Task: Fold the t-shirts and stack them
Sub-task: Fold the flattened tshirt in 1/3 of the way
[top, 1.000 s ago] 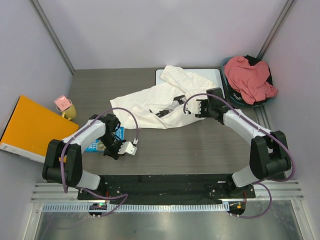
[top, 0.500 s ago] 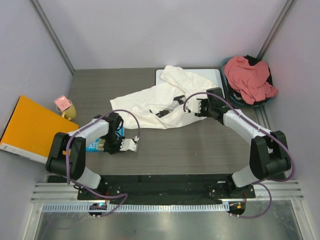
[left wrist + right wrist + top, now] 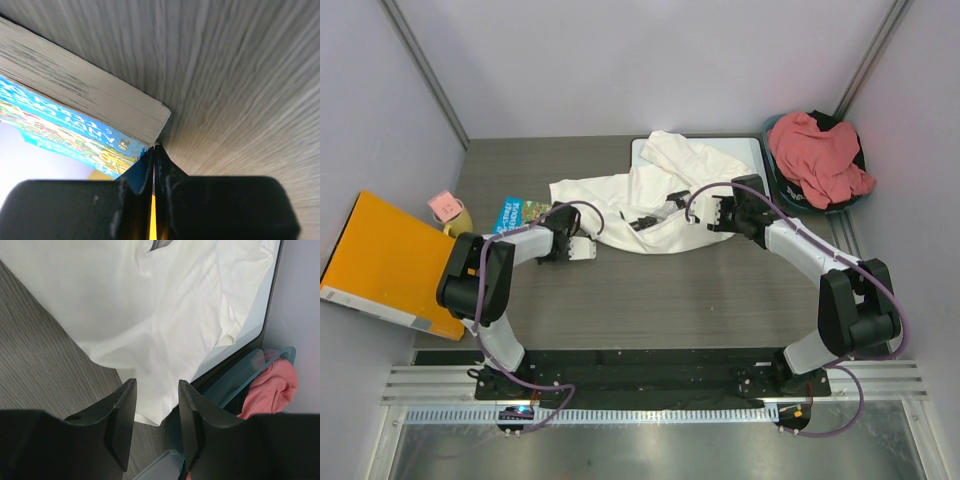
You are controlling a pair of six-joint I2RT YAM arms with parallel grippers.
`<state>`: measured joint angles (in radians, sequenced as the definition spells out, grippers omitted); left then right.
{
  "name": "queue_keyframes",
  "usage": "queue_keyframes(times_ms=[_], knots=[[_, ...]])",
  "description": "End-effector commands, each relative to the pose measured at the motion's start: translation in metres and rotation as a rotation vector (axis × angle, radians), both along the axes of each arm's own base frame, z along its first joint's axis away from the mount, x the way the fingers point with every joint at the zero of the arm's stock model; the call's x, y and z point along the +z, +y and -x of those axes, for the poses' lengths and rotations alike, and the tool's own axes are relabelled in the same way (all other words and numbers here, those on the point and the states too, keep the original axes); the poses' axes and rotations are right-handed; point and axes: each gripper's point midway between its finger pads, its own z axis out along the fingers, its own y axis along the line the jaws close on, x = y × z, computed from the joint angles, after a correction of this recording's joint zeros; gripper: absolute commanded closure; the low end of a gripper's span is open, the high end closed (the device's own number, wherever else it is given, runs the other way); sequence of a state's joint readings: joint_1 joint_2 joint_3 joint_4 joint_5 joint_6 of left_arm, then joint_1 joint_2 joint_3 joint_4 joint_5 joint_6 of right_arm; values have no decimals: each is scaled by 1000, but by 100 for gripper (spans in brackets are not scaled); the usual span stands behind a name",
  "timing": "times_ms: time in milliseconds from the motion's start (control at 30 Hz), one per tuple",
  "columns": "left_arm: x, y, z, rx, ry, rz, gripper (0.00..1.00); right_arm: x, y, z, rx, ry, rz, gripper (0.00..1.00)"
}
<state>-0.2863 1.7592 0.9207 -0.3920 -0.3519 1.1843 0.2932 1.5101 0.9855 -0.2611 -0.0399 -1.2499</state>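
Two t-shirts show: the white t-shirt (image 3: 620, 195) lies crumpled at the back of the table (image 3: 670, 300), partly over a whiteboard (image 3: 745, 150). The pink t-shirt (image 3: 818, 155) is heaped in a basket (image 3: 235, 387). The right gripper (image 3: 156, 385) is above the white cloth, fingers apart. The left gripper (image 3: 153, 152) has its fingers pressed together beside a book's (image 3: 514, 213) corner.

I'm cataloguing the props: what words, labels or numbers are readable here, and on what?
"ANDY": white capitals, upside down on the blue book cover; this is a likely reading, and the lettering after it is cut off and blurred.
Top view: the book's cover is too small to read.
White t-shirt, pink t-shirt, orange folder: no text visible.
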Motion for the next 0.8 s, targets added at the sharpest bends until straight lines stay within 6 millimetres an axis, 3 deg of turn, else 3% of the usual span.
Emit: queue_keyframes(times_ms=[0,133,200,367,467,600,700,733,767], knots=[[-15,-24,4,-1,0,102,100,14,7,-10,-7,-51,-35,56],[5,-30,8,-10,-30,155,100,10,4,-6,-10,-42,-28,56],[26,-43,10,-3,-56,245,100,10,4,-5,-12,-45,-29,56],[60,-93,28,-117,-23,437,100,6,4,-4,-7,-44,-28,57],[71,-117,20,-173,-64,514,100,9,6,-7,-2,-56,-31,57],[53,-117,-7,-159,-100,447,100,12,7,-12,1,-62,-31,56],[38,-108,-38,-122,-157,353,100,17,8,-15,-2,-73,-34,56],[25,-100,-44,-95,-149,302,100,18,8,-15,-3,-74,-35,57],[29,-101,-56,-85,-178,299,100,17,6,-14,-8,-73,-34,57]])
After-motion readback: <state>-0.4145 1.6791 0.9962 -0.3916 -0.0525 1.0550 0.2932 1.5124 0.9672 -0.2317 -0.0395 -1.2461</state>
